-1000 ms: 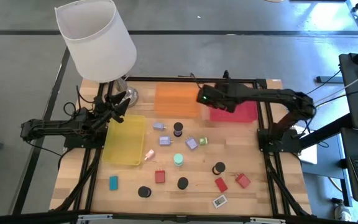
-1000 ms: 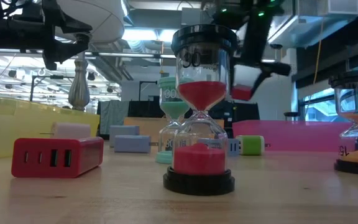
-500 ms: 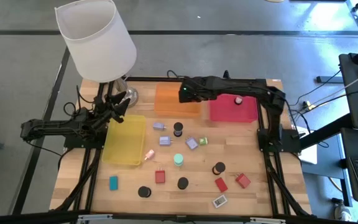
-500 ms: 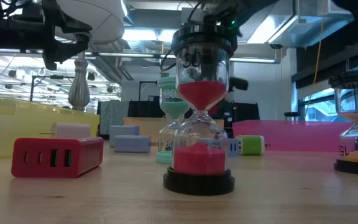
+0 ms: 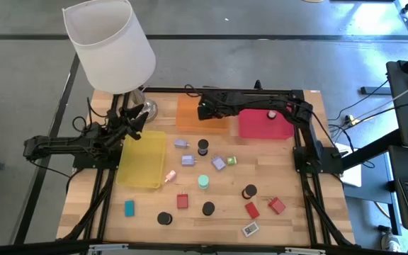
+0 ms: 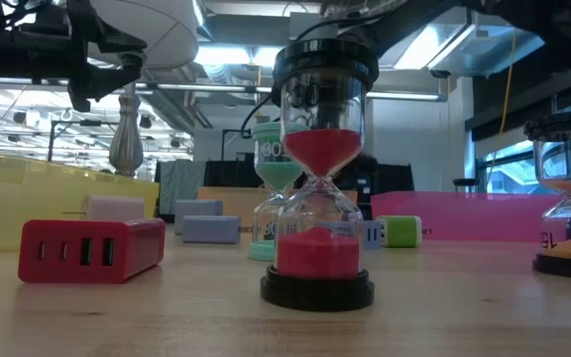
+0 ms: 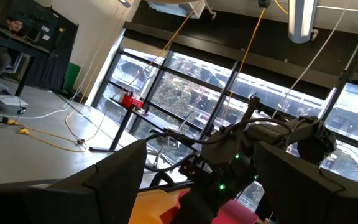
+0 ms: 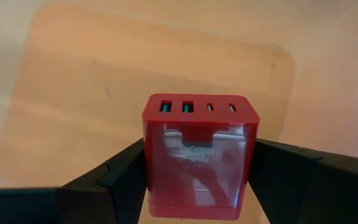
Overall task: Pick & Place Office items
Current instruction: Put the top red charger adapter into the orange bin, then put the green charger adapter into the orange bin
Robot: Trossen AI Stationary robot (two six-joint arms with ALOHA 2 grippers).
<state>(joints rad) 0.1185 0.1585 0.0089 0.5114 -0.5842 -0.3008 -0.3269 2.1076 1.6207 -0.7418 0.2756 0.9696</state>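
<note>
Red charger block is sitting clamped in right claw directly over orange tray; left claw's fingers hanging apart.

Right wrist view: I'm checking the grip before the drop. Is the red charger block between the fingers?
Yes, the red charger block sits clamped between the right gripper's two dark fingers.

Between my right gripper sits a red opaque plastic charger block, glossy, with a solid matt red cap around its ports. My fingers are matt black plastic. Below me lies a smooth orange plastic tray, slightly translucent. Beyond it the pale wooden tabletop looks smooth with a satin finish. Ahead, a clear glass hourglass with red sand has glossy black plastic ends.
</note>
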